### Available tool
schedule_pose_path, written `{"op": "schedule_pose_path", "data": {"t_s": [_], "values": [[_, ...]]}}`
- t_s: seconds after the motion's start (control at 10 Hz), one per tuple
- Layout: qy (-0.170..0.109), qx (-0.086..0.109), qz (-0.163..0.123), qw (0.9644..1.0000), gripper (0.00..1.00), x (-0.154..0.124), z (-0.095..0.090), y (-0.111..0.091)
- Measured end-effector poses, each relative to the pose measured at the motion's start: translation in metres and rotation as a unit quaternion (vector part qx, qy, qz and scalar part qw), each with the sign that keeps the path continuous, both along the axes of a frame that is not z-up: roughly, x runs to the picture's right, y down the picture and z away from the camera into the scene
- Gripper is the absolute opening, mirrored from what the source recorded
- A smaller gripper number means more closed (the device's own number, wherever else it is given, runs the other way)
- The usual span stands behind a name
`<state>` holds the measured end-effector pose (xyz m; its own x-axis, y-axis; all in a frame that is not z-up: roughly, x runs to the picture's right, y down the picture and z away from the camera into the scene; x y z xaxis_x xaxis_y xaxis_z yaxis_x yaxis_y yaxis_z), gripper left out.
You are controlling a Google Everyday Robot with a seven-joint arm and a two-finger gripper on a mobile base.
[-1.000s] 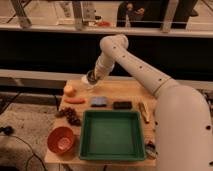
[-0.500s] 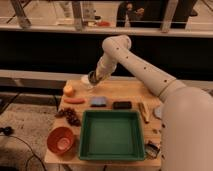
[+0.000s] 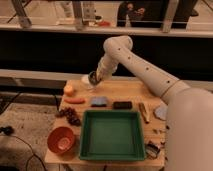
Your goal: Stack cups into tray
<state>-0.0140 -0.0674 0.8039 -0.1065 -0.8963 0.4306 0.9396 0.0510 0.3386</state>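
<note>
**Single-arm robot at a wooden table (image 3: 131, 90).** The white arm (image 3: 137, 67) is coming in from the lower right, bending at an elbow above the table's far edge and pointing down toward the far-left part of the top. The gripper (image 3: 94, 79) is hanging there, well above the wood, to the right of a round orange fruit (image 3: 68, 89). A pale round cup (image 3: 91, 78) is showing at the gripper's tip, touching it. Whether the gripper is clamping the cup or only lying against it cannot be told.

The green tray (image 3: 111, 134) is sitting at the near edge, in the middle of the table, with its flat base lying bare. It is well apart from the cup.

Between the cup and the tray, a row of small items is lying from left to right:
- an orange carrot (image 3: 75, 100);
- a blue sponge (image 3: 99, 101);
- a black block (image 3: 122, 105);
- a brown stick (image 3: 144, 112), lying at a slant.

Dark grapes (image 3: 70, 116) are lying just beside the tray's far-left corner. An orange bowl (image 3: 62, 140) is standing at the near-left corner of the table, beside the tray. A grey plate (image 3: 161, 111) is lying near the right edge, partly hidden by the arm.
</note>
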Motion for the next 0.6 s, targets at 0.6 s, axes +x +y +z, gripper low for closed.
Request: {"op": "schedule_pose_path", "data": {"t_s": [0.6], "values": [[0.0,-0.002,0.007,1.0,0.0,0.001,-0.006,0.006]]}}
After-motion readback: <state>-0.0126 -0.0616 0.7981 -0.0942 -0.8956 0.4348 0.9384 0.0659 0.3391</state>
